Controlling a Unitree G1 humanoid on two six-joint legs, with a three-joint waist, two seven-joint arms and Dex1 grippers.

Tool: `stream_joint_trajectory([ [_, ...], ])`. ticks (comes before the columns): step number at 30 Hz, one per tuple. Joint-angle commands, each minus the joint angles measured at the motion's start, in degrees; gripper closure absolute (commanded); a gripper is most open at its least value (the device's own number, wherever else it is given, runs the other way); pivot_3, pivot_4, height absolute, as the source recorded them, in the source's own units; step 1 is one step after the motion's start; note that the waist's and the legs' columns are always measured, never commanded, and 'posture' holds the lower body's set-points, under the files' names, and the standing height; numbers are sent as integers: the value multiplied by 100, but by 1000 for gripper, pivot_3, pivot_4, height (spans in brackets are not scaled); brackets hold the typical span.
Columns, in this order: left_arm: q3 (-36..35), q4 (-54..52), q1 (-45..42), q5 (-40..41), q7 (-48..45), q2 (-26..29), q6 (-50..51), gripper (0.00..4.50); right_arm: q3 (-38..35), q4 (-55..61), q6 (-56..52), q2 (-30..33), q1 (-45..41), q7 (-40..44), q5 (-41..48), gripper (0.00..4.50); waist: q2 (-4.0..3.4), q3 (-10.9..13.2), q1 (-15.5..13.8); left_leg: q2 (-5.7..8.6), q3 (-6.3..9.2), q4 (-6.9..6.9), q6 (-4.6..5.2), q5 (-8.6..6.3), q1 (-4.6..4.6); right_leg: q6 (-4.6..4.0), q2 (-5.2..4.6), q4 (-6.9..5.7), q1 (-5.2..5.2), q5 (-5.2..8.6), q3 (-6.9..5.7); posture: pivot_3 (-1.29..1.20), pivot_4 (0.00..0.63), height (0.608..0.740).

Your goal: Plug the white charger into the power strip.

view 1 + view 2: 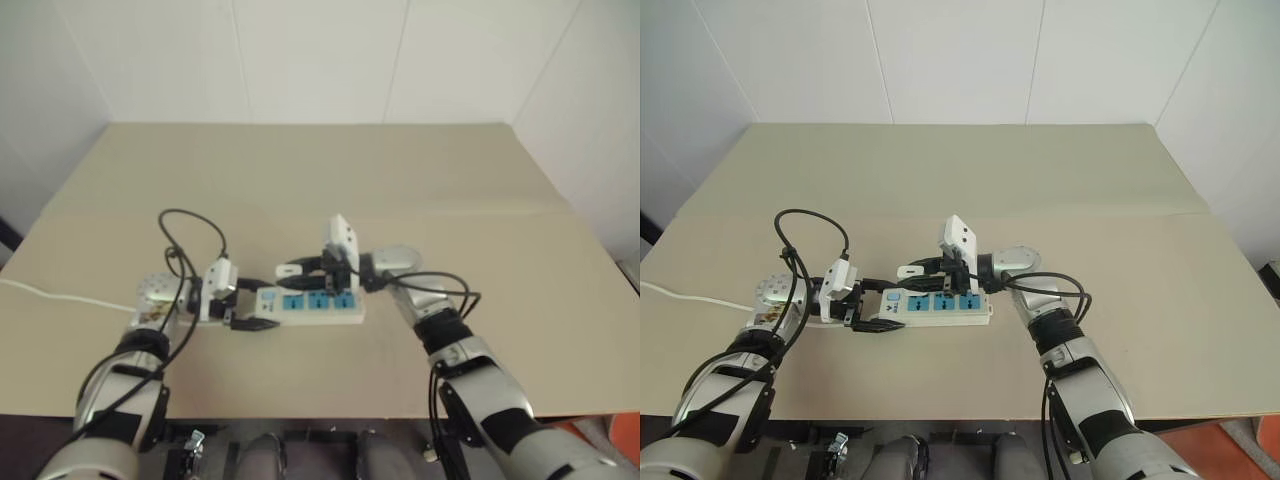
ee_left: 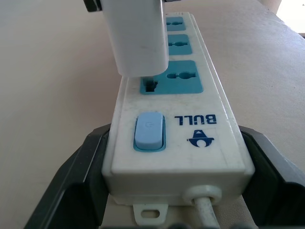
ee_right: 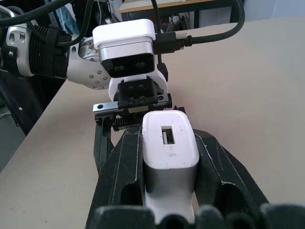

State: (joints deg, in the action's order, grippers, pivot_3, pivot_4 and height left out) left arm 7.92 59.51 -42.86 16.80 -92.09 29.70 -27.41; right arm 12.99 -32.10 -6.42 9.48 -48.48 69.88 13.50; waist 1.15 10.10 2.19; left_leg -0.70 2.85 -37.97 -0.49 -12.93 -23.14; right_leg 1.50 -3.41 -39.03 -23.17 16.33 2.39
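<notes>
We've got the power strip [image 2: 171,119] braced at its switch end, our left end effector [image 1: 243,306] spread around that end with a finger along each side. Our right end effector [image 3: 167,191] is pinching the white charger [image 3: 167,157], clamped tight on its body with the USB port facing back toward the wrist.

The charger hangs right over the socket [image 2: 170,77] nearest the blue switch [image 2: 149,131], its lower edge just above the blue face. Prongs aren't visible from here, so we can't tell whether they've entered the slots; we judge it not fully seated yet. Grasp and alignment look done, and the final push down remains.

Room-wise, the strip lies near the 6 o'clock edge of the table [image 1: 400,170], with its cord [image 1: 60,295] trailing off toward 9 o'clock. Plenty of bare surface toward 12 and 3 o'clock.
</notes>
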Motion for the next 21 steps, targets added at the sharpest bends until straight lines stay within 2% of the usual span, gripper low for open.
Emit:
stream_joint_trajectory([
  [1,78,71,-74,-88,-41,25,-12,1186,-43,138,-7,41,-91,30,-24,3382,0,0,0,0,0,0,0,0,0,0,0,0,0,0,0,0,150,740],
  [21,61,138,-140,-126,-41,-9,-59,1186,-25,185,-24,3,49,-122,-158,3382,0,0,1,0,0,0,0,0,-1,0,0,0,0,0,0,0,150,740],
])
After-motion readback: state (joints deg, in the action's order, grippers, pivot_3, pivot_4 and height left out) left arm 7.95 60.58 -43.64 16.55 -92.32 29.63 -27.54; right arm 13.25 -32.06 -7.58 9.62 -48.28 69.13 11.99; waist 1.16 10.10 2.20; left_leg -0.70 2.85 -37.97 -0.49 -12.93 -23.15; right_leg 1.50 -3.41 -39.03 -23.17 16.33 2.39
